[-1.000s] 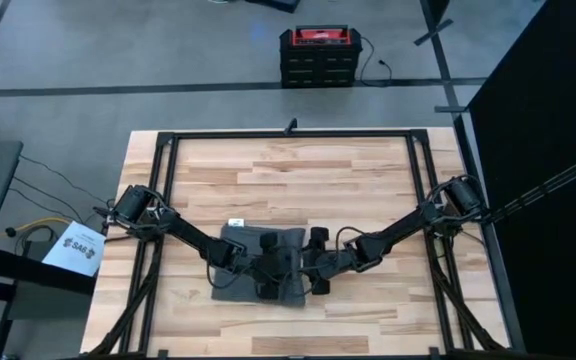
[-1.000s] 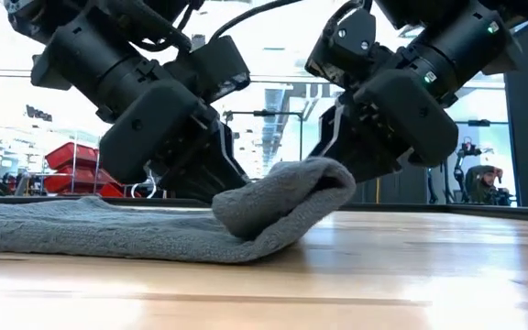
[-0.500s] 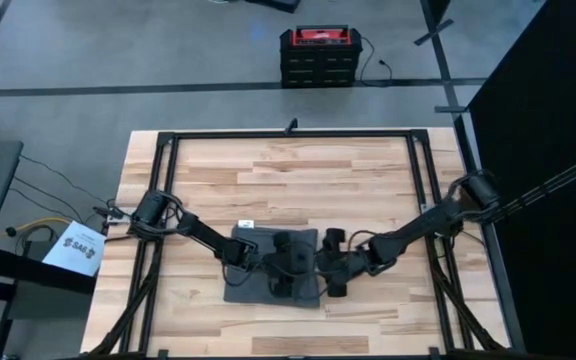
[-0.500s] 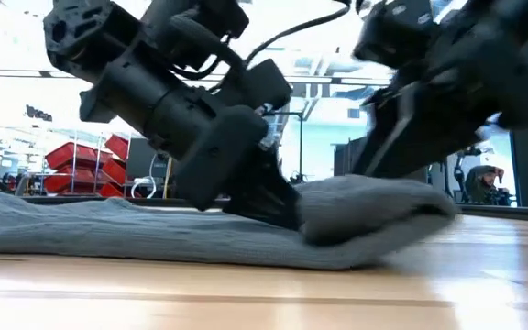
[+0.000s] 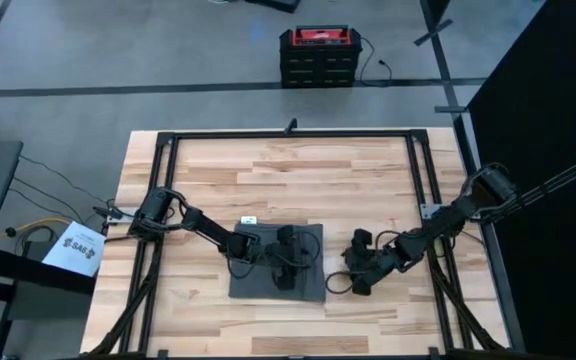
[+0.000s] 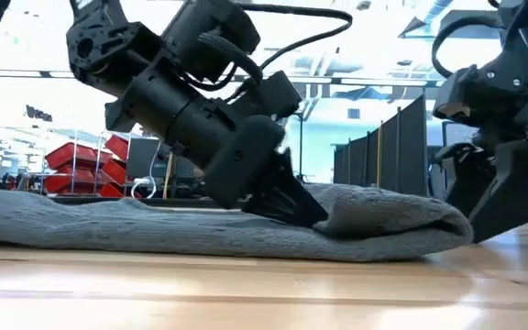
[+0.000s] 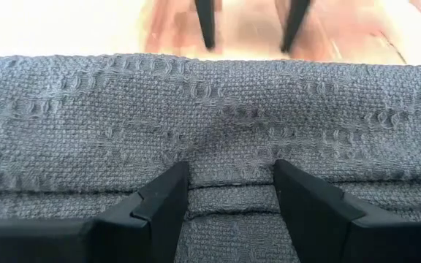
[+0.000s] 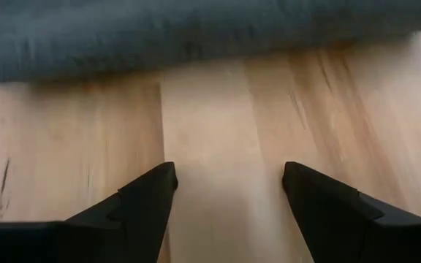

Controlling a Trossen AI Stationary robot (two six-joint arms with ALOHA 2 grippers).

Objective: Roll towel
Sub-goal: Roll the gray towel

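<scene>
Grey towel (image 5: 276,262) lies folded on the wooden desk (image 5: 368,180), left of centre.
Left gripper (image 7: 229,191) presses down on the cloth, jaws apart with a fold ridge between them, not clamped; right gripper (image 8: 229,186) sits just beside the towel's folded edge over bare wood, jaws apart, holding nothing.
</scene>
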